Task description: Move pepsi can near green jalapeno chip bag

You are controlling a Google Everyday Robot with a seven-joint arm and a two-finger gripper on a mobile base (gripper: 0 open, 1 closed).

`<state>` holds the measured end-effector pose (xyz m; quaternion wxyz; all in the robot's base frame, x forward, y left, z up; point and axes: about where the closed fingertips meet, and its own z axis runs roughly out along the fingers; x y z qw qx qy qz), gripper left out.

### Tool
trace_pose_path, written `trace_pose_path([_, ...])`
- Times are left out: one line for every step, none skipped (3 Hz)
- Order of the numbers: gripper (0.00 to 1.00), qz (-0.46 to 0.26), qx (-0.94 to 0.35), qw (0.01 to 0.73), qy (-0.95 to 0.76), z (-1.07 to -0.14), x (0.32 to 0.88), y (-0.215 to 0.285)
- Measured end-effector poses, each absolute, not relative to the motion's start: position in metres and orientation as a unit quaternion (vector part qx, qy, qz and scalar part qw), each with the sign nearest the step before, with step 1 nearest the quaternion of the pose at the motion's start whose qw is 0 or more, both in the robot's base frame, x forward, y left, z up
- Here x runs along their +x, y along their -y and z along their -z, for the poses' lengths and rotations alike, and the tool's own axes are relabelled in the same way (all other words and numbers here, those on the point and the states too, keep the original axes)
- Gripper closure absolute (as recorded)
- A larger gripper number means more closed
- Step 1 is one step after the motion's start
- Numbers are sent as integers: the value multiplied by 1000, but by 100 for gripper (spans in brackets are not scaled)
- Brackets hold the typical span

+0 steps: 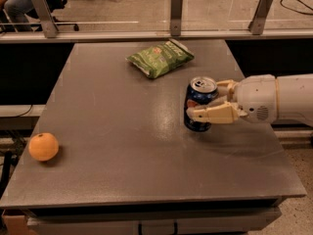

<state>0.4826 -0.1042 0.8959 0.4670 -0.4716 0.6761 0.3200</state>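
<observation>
While the gripper (208,102) reaches in from the right edge of the frame with both fingers clasped around the pepsi can (196,98), one finger across the can's near face and the other behind it, the can stands right of centre on the grey table (122,146), close to upright; whether its base touches the surface cannot be told. The green jalapeno chip bag (160,58) lies in the upper middle of the frame, up and left of the can and apart from it. Assessment: the transfer is in hand but not complete. Recommended: firm grip at mid-height, can held vertical, travel up-left, set down just beside the bag's near edge without riding onto the crinkled foil. The orange (43,146) at lower left lies well off that path
</observation>
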Motion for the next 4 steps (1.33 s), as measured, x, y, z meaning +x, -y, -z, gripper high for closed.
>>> trace_pose_path([100,-274,-487,494,-667,-935,504,132])
trace_pose_path([100,-274,-487,494,-666,-935,504,132])
trace_pose_path([100,-273,-481,501,-665,-937,506,131])
trace_pose_path([100,-260,-476,525,-656,-938,537,130])
